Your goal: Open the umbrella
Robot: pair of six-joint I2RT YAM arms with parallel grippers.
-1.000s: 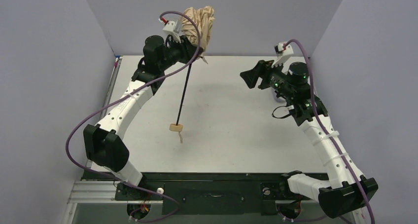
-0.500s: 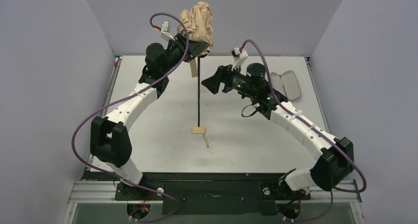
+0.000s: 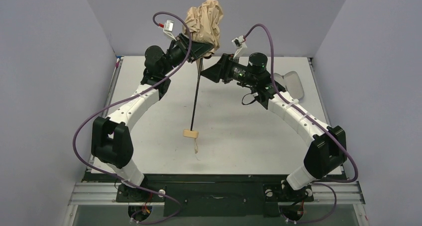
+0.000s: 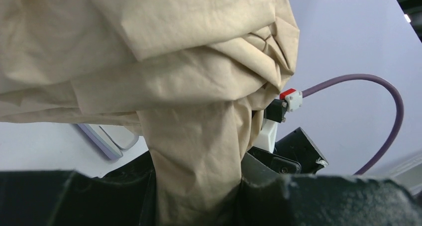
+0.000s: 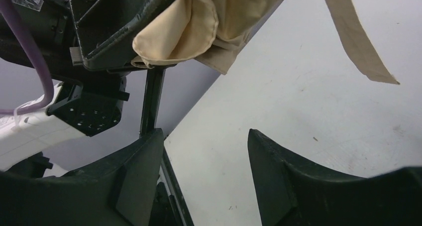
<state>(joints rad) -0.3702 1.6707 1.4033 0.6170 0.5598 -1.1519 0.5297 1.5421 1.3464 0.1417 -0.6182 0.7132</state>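
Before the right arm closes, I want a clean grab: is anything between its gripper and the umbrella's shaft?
Nothing visible does. The right gripper is open, the shaft bare just beyond one fingertip. The loose strap hangs off to the other side; the left gripper clamps the fabric above.

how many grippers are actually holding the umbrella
1. The left gripper clamps the umbrella by its bunched fabric up high. The right gripper is open beside the shaft, not gripping it.
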